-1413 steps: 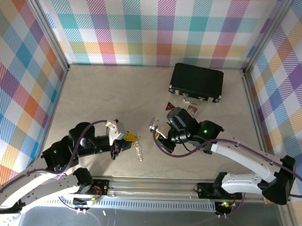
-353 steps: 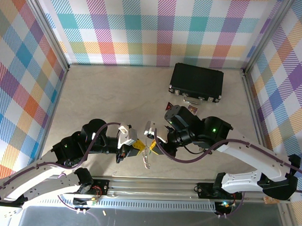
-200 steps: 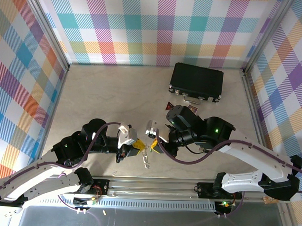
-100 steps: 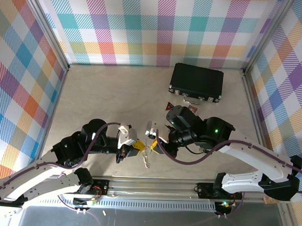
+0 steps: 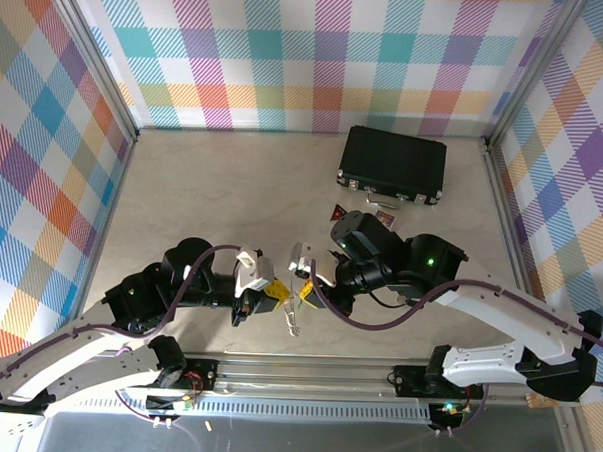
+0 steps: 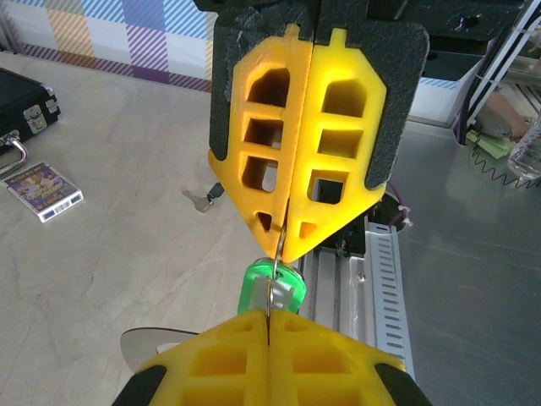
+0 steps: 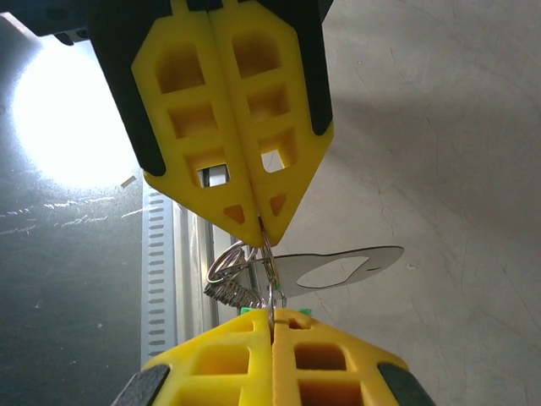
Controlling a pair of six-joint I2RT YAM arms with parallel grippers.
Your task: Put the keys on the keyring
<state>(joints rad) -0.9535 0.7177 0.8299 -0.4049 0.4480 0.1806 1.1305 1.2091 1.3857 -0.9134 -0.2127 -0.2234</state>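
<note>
Low in the middle of the top view the two arms meet tip to tip. The left gripper (image 6: 267,320) and the right gripper (image 6: 281,252) are both closed tight, the left pinching the thin wire of the keyring (image 7: 241,271), the right the small ring of the green key. The green key (image 6: 272,288) hangs at this small ring, just beside the tips. I judge its threading is in hand. Next it must slide fully on without either grip loosening. The black key (image 6: 205,199) lies on the table, apart.
</note>
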